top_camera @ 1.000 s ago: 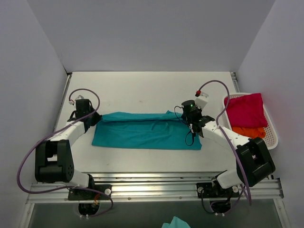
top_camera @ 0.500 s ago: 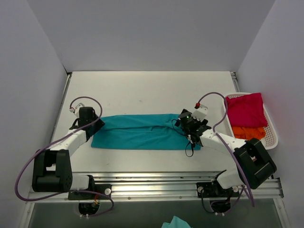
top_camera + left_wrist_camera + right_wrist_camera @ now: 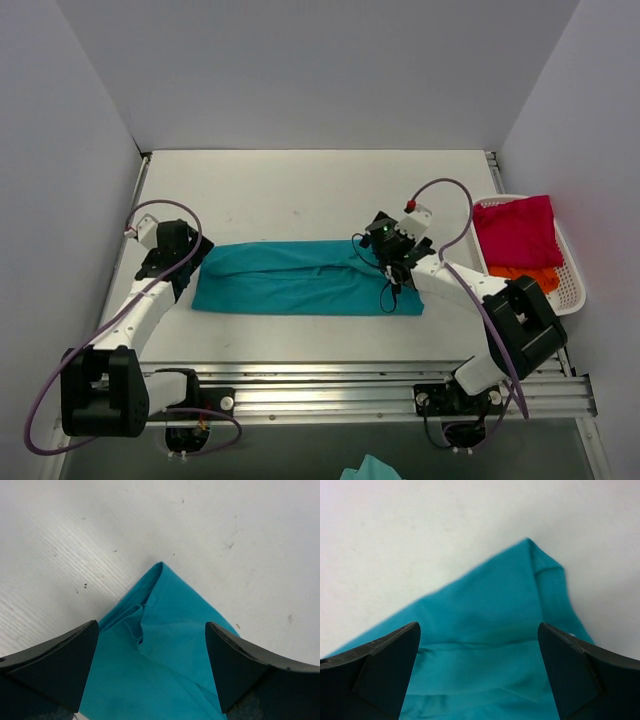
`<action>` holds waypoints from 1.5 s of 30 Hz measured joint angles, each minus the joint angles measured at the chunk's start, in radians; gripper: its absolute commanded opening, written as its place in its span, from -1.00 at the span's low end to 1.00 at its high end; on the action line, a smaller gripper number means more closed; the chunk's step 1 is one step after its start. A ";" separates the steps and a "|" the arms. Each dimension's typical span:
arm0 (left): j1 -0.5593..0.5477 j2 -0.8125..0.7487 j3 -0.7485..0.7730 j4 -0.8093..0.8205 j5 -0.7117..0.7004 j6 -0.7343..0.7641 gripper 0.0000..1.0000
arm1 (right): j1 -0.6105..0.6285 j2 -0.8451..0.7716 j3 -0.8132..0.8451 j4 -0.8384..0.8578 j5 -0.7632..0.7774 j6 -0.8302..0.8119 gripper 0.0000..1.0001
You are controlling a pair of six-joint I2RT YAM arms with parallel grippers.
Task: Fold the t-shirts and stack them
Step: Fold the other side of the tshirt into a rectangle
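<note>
The teal t-shirt lies folded into a long flat strip across the middle of the table. My left gripper hovers open over its left end, and in the left wrist view a cloth corner shows between the spread fingers, untouched. At the strip's upper right corner my right gripper also stands open; the teal cloth lies slack below its gap. The crimson-magenta t-shirt lies bunched on the orange one.
A white slotted basket at the table's right edge holds the crimson and orange shirts. Grey walls close in on the left, back and right. Purple cables loop off both wrists. A metal rail runs along the near edge.
Both grippers have gone from shut to open and let go of the teal shirt's far corners. The left gripper has drawn back toward the left; the right has shifted slightly left.
</note>
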 measured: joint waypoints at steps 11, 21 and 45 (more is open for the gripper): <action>0.000 0.099 0.081 0.017 -0.008 0.010 1.00 | 0.026 0.292 0.235 0.049 -0.077 -0.047 0.80; 0.000 0.123 0.081 0.043 -0.007 0.019 1.00 | 0.130 0.327 0.258 0.035 -0.086 -0.050 0.50; 0.000 0.126 0.080 0.063 0.002 0.024 0.87 | 0.165 0.313 0.225 0.005 -0.042 -0.038 -1.00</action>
